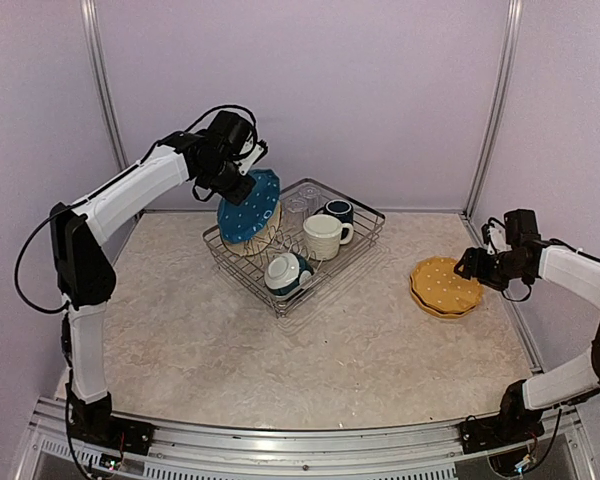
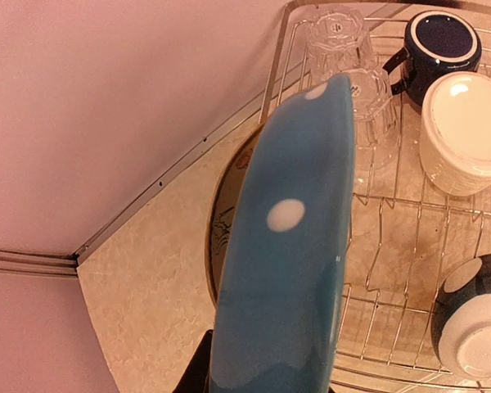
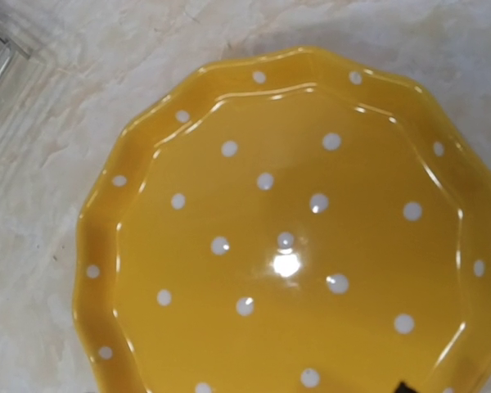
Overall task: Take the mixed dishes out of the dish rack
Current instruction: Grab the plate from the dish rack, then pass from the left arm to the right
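My left gripper (image 1: pixel 242 186) is shut on the rim of a blue white-dotted scalloped plate (image 1: pixel 248 212) (image 2: pixel 290 246), holding it upright over the left end of the dish rack (image 1: pixel 332 265). A cream bird-pattern plate (image 2: pixel 225 221) stands in the rack just behind it. Also in the rack are a cream mug (image 1: pixel 325 236) (image 2: pixel 466 131), a navy mug (image 1: pixel 338 211) (image 2: pixel 438 41), an upturned teal-and-white bowl (image 1: pixel 288 273) (image 2: pixel 475 327) and two clear glasses (image 2: pixel 335 33) (image 2: pixel 368 106). The yellow dotted plates (image 1: pixel 445 287) (image 3: pixel 295 237) lie stacked on the table at the right. My right gripper (image 1: pixel 477 265) hovers open just above their right edge.
The rack sits diagonally in the middle of the beige table (image 1: pixel 180 330). Pale walls close in the back and both sides, and a metal frame post (image 1: pixel 490 110) stands at the back right corner.
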Robot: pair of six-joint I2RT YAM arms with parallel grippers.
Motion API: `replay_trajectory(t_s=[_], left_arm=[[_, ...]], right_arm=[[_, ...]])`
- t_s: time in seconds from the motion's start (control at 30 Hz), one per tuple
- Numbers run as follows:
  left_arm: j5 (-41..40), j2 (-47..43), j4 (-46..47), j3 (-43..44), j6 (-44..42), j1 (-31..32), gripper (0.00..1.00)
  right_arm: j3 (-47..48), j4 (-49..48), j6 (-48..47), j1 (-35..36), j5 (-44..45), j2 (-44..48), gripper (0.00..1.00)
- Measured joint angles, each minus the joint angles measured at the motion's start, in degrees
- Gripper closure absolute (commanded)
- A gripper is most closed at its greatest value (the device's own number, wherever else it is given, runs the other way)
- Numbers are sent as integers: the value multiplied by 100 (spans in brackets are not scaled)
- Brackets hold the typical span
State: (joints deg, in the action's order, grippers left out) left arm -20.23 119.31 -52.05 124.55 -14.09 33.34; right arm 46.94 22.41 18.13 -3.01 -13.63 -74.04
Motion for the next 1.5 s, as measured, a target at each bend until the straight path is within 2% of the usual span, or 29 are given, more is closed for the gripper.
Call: replay_trajectory(t_s=[0.17,0.37,0.5,0.7,0.83,1.07,1.3,1.5], left_arm=[[-7,-341,42,-2,238,20,100],[358,-732,20,-24,1012,-55,100],[1300,-1130,70,-315,1799,-304,100],[3289,-2081,782,-1762,3204,-1056,100],[4138,-2404,1373,-2511,3945,-1281,100],[5128,-2448,2205,-3279,4769,-1056,100],[5241,-2380,2533,-3401,5071,-560,100],[5407,-2092,2848,-3386,5270,-127,100]], right_arm=[[7,-2,22,63,24,0,24],[4,-7,59,162,66,0,18],[7,-46,98,247,85,0,13],[4,-275,249,612,-61,0,4],[4,-673,505,942,-280,0,0],[26,-1600,953,1808,-658,-4,0],[181,-2848,1683,2632,-1093,-149,3],[197,-3838,2363,2986,-1209,-310,13]])
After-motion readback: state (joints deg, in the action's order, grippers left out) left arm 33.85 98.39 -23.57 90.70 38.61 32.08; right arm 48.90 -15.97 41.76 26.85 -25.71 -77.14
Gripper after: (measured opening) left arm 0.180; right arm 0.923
